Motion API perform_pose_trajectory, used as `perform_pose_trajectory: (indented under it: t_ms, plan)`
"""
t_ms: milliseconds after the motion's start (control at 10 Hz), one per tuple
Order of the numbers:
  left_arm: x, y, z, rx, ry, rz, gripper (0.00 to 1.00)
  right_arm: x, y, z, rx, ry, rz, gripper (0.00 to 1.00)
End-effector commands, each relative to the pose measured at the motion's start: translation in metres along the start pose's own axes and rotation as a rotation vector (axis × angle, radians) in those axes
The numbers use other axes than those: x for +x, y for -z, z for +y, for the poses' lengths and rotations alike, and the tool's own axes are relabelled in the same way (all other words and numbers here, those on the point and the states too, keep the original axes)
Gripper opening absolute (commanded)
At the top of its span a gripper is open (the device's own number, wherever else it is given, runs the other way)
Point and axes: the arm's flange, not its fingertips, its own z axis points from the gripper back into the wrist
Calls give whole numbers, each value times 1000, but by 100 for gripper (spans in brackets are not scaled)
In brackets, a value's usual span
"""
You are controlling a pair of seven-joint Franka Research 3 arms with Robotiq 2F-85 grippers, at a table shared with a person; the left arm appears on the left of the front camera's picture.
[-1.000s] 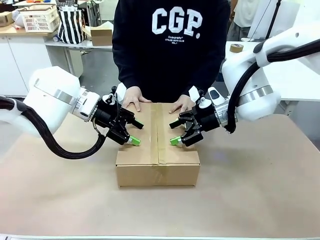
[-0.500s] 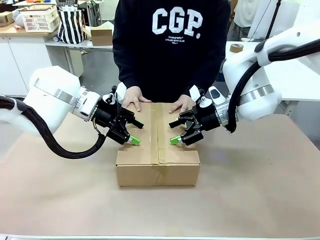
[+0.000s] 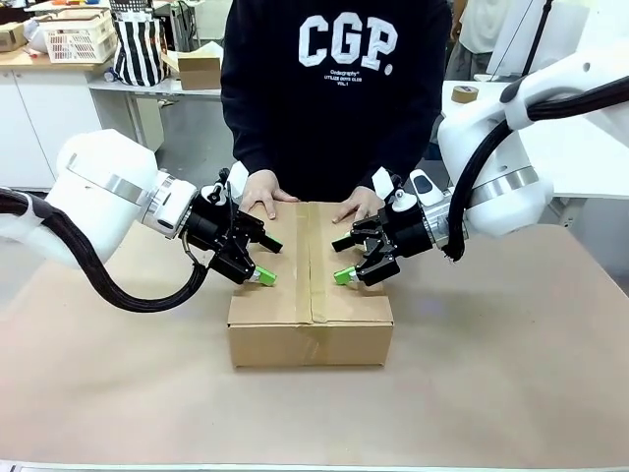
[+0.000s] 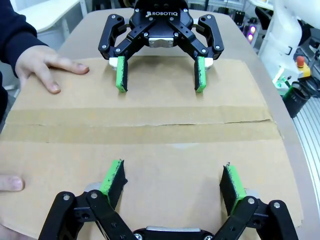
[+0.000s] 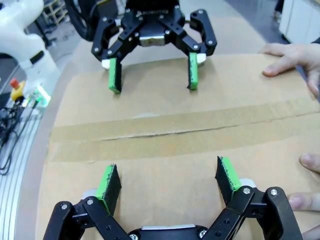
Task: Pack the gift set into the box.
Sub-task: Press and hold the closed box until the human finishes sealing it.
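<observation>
Both my grippers hang with jaws spread wide and empty, the left gripper [image 3: 267, 262] and right gripper [image 3: 342, 261] facing each other mid-frame over the box [image 3: 310, 310]. Almost nothing has moved this past second; the right one stays still. The flaps lie shut under slit tape [image 4: 140, 132], so I judge the packing not yet begun. The person's hand [image 3: 263, 192] and other hand [image 3: 359, 205] rest on the box's far edge. I read "ROBOTIQ" on the right gripper and "CGP." on the sweatshirt [image 3: 334, 88].
</observation>
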Motion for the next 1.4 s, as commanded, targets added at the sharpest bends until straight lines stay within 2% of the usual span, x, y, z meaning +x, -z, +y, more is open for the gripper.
perform_pose_trajectory:
  t_ms: [0,1300]
  plan:
    - [-3,0,-1,-3,-1,0,100,-4,1,2,-9,14,-1,100]
    - [-3,0,-1,-3,-1,0,100,-4,1,2,-9,14,-1,100]
